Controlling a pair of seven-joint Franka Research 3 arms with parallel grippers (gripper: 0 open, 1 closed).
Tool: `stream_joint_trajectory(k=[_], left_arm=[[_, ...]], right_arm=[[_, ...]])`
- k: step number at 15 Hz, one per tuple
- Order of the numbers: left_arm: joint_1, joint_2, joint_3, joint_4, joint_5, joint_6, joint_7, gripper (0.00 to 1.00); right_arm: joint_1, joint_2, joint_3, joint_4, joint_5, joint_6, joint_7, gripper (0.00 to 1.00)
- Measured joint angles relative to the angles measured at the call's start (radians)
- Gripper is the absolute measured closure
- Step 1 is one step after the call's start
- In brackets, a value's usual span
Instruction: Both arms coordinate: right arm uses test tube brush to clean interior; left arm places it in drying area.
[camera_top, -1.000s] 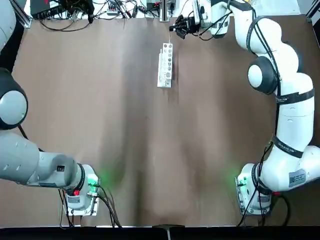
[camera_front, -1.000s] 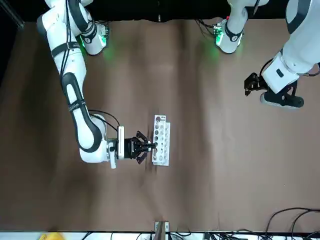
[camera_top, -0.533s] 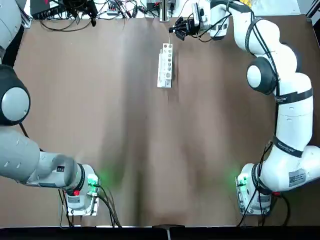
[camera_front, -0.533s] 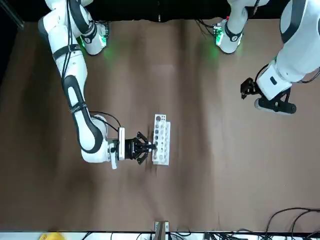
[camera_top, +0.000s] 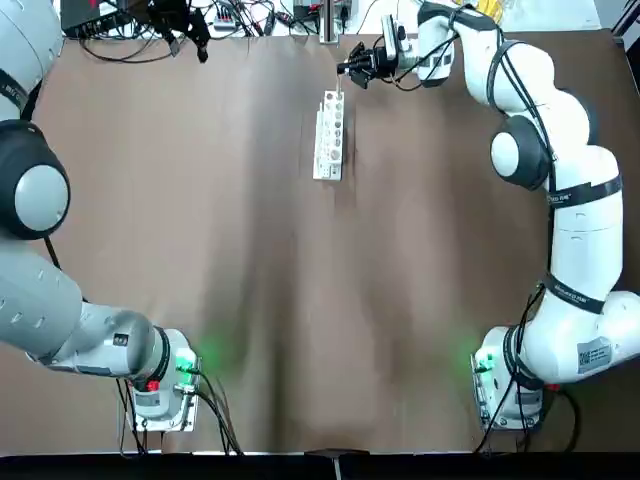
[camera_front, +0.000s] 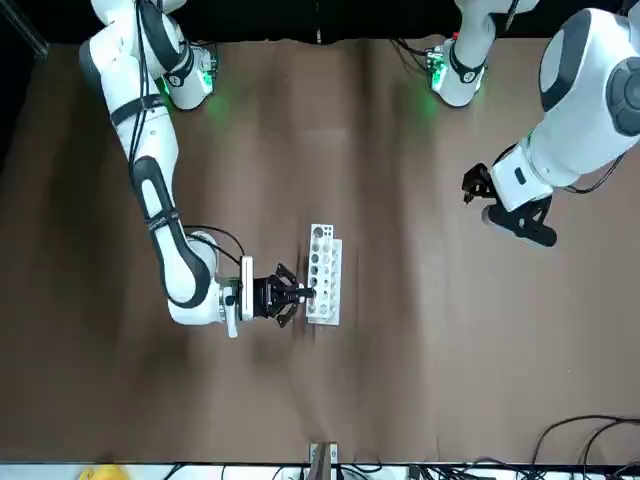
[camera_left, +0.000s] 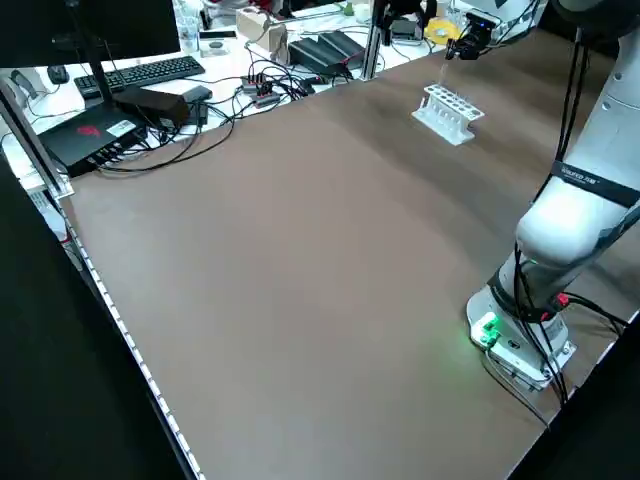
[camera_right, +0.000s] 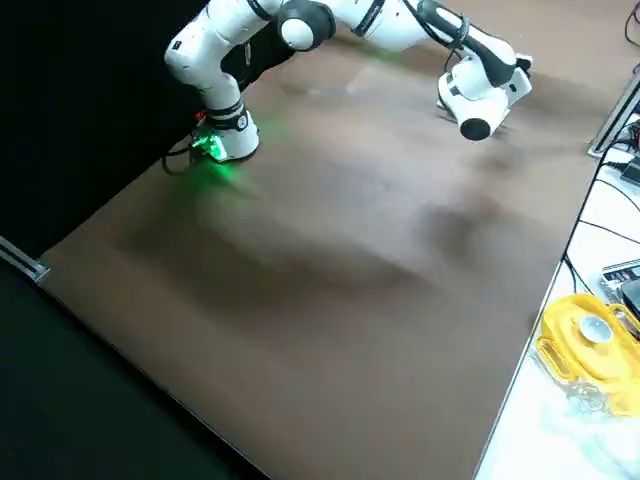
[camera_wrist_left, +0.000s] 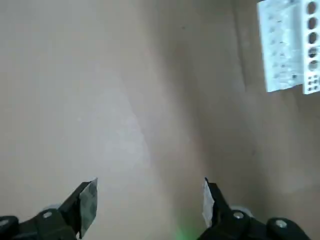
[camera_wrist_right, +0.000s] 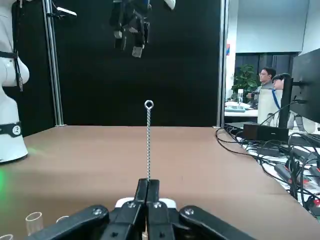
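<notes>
Right end effector (camera_wrist_right: 148, 182): its two fingers are closing together on the test tube brush (camera_wrist_right: 148, 145), and the brush's twisted wire and end loop are standing upright above the fingertips. This end effector is hovering at the far end of the bench (camera_top: 250, 300), over the end of the white holed rack (camera_top: 329, 145). The brush's lower part is lying out of sight, so whether it is entering a tube cannot be told. Clear test tubes (camera_wrist_right: 34, 223) are standing just beside the right end effector.

Left end effector (camera_wrist_left: 151, 206): its fingers are standing wide apart and holding nothing. It is hanging over the far left part of the bench, well apart from the rack, while the left arm (camera_front: 575, 130) is reaching forward.

Progress: the brush is being held, so that preparation is apparently done. Cleaning is probably just beginning or being lined up; no finished tube is showing itself. The left arm's placing is seemingly remaining, and no drying area is making itself plain.

Surroundings: loose cables (camera_left: 240, 100) are crowding the bench's far edge and could be catching a low-moving arm. A yellow container (camera_right: 590, 350) is sitting beyond that edge, and a person (camera_wrist_right: 266, 80) is sitting farther off. Nearer in, only the right end effector is hovering by the rack, and the left is well apart from it.
</notes>
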Motion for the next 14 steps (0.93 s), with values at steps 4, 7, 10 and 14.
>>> stream_joint_trajectory(k=[4,7,10,14], left_arm=[[0.017,-0.001,0.001,0.027,-0.365,-0.001,0.161,0.0],[0.063,0.035,0.002,0.022,-0.551,-0.003,0.368,0.0],[0.084,0.108,0.002,0.02,-0.701,-0.002,0.624,0.0],[0.109,0.222,0.003,0.02,-0.917,-0.002,0.993,0.0]], right_arm=[[-0.004,-0.001,0.0,0.003,0.0,-0.004,0.001,0.97],[-0.006,-0.009,0.0,0.008,0.001,-0.008,0.011,0.97],[-0.007,-0.017,0.0,0.012,0.001,-0.015,0.018,0.97],[-0.007,-0.025,0.0,0.013,0.001,-0.04,0.021,0.97]])
